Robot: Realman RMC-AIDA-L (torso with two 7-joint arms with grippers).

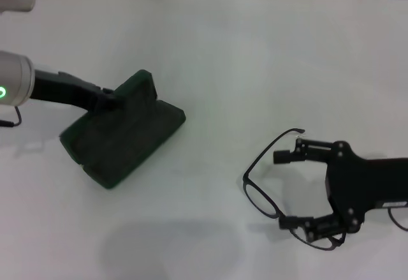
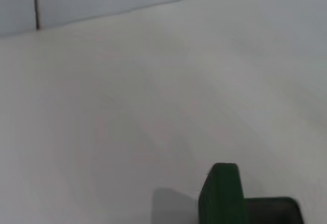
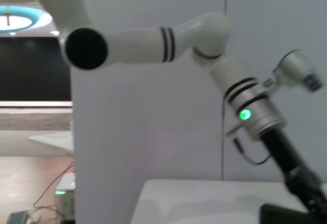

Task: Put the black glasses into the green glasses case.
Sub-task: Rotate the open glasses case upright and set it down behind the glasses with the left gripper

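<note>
**Left gripper at the case, right gripper spread around the glasses**

On the white table [image 1: 210,57], the green glasses case [image 1: 121,133] lies left of centre in the head view, set at a slant with its long side running from the near left toward the far right. Its lid appears open. The left gripper [image 1: 109,100] reaches in from the left edge on a white arm and meets the case at its far upper part; how its fingers stand there cannot be told, since they merge with the dark case. The left wrist view shows only a green corner of the case [image 2: 220,193] low in the picture against the bare tabletop.

The black glasses [image 1: 271,184] lie on the table at the near right, well apart from the case, with the lenses turned toward the case side and one slim temple arm curving away toward the far right. The right gripper [image 1: 290,189] comes in from the right edge, its two black fingers spread wide: one fingertip [image 1: 282,157] sits just by the far temple arm, the other near the closer lens rim. Nothing is pinched between them.

The right wrist view looks across the table at the white, black-banded left arm [image 3: 204,45] with a green light on its wrist, and a dark edge of the case [image 3: 286,215] at the bottom.
</note>
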